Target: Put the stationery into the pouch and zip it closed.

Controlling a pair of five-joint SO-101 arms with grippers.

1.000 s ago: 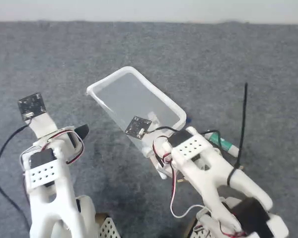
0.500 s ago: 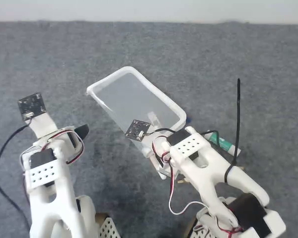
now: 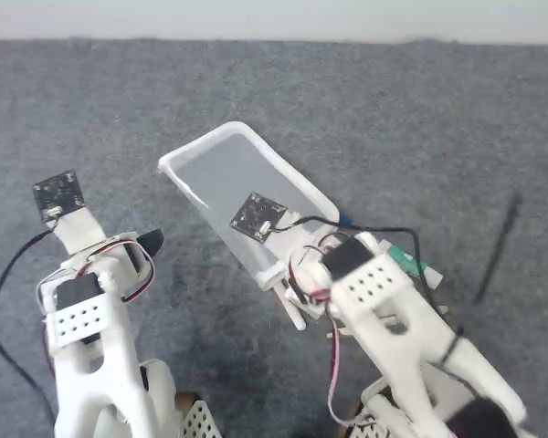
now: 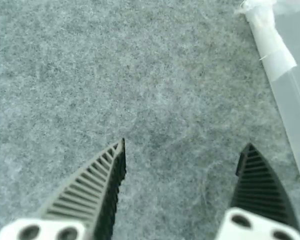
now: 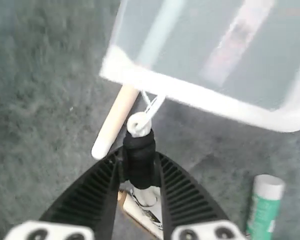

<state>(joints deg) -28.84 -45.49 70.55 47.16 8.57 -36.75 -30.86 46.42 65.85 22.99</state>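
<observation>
Right gripper (image 5: 140, 154) clamped on black cylindrical zip pull (image 5: 140, 161) of translucent white-rimmed plastic pouch (image 3: 221, 165); its arm has shifted rightward. Left gripper (image 4: 186, 145) unchanged, spread wide.

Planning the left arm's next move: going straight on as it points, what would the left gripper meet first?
Likely the bare grey mat; the open left gripper aims at it, and the white edge of the pouch lies off to one side.
</observation>
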